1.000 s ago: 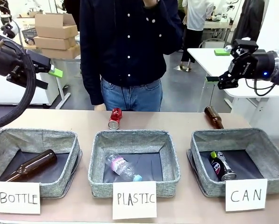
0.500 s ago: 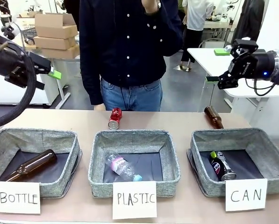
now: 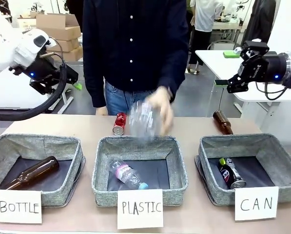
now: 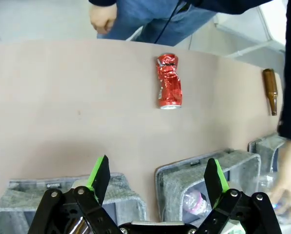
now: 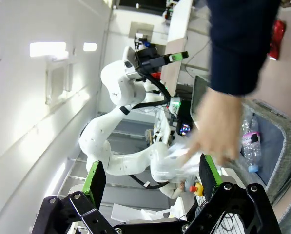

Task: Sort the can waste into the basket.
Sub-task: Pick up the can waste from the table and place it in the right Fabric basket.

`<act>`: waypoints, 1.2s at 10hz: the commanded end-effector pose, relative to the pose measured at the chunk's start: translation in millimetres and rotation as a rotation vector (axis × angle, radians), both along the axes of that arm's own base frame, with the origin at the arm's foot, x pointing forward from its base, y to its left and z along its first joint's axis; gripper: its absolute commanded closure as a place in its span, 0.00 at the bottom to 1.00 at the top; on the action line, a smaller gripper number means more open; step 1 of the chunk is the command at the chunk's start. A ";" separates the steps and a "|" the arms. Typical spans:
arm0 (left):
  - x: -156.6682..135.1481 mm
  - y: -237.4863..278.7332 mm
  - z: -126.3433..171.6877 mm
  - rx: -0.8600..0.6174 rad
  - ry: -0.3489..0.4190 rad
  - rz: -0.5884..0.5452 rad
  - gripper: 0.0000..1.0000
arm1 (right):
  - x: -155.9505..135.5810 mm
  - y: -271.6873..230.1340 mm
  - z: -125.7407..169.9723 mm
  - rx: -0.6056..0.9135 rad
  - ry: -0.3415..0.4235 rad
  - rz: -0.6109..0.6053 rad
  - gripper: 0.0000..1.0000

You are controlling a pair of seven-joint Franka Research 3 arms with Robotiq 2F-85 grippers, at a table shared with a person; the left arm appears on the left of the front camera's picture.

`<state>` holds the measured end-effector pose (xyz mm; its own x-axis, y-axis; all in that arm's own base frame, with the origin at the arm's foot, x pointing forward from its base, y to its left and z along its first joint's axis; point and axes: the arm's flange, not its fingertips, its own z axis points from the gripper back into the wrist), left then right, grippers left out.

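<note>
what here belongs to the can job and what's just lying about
Job: red can on the table; black can, already in the CAN basket.
Other: brown bottle on the table; second brown bottle in the BOTTLE basket; plastic bottle in the PLASTIC basket; clear bottle in the person's hand.

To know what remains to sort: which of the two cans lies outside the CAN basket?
The red can, on the bare table near the person; the black can lies inside the basket.

Along the near edge, left to right, the BOTTLE basket holds a glass bottle, the PLASTIC basket a plastic bottle and the CAN basket a drink can, while farther back on the table a crushed can lies behind the middle basket and a second glass bottle behind the right one.
</note>
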<state>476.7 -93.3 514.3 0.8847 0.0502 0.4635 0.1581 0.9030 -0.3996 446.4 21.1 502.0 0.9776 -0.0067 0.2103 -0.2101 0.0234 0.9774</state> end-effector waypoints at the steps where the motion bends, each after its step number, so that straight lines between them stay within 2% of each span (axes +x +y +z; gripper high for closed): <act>1: -9.5 10.5 1.9 0.003 -0.035 -0.011 0.00 | 1.1 -1.8 5.9 -0.006 0.018 0.013 0.00; 2: 0.0 0.0 0.0 0.000 0.000 0.000 0.00 | 1.1 -1.8 5.9 -0.006 0.018 0.013 0.00; 4: 22.0 -50.0 -24.0 0.068 0.079 -0.113 0.00 | 1.1 -1.8 5.9 -0.006 0.018 0.013 0.00; 8: 65.7 -153.3 -101.0 0.163 0.104 -0.169 0.00 | 1.1 -1.8 5.9 -0.006 0.018 0.013 0.00; 10: 87.6 -185.4 -144.4 0.252 0.105 -0.190 0.00 | 1.1 -1.8 5.9 -0.006 0.018 0.013 0.00; 12: 106.6 -199.7 -171.0 0.337 0.046 -0.172 0.00 | 1.1 -1.8 5.9 -0.006 0.018 0.013 0.00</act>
<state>569.0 -280.6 337.1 0.8927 -0.2700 0.3608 0.3437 0.9257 -0.1578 446.5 21.3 502.3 0.9775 -0.0061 0.2108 -0.2106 0.0237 0.9773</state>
